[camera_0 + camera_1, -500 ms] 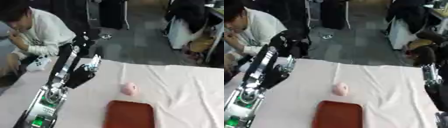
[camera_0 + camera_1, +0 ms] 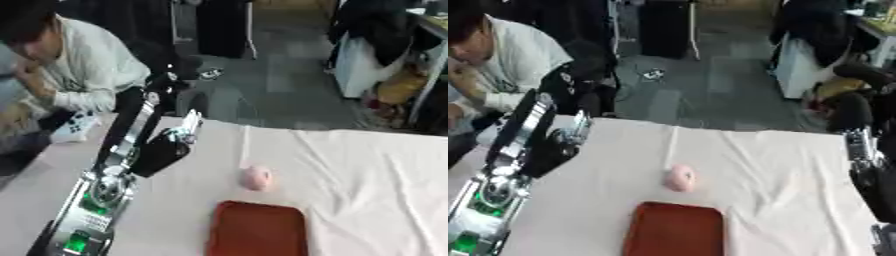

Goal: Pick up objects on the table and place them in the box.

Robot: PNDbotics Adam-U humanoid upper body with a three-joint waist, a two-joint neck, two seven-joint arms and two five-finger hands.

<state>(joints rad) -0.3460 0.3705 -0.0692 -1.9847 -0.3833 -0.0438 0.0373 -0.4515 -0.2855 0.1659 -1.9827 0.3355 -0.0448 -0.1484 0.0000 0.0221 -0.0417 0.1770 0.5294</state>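
Observation:
A small pink rounded object (image 2: 255,177) lies on the white cloth near the middle of the table. Just in front of it, at the near edge, sits a flat red-brown box (image 2: 258,234) with nothing showing inside. My left arm rises from the lower left, and the left hand (image 2: 163,150) hangs above the table's left part, well left of the pink object and apart from it. My right hand (image 2: 856,142) shows only at the right edge of the right eye view, held up beside the table's right side, far from both things.
The white cloth table (image 2: 376,170) is wrinkled and its far edge runs across the middle of the view. Beyond it lies grey floor, with a dark cabinet (image 2: 223,25) and a chair draped with dark clothes (image 2: 376,35) at the back.

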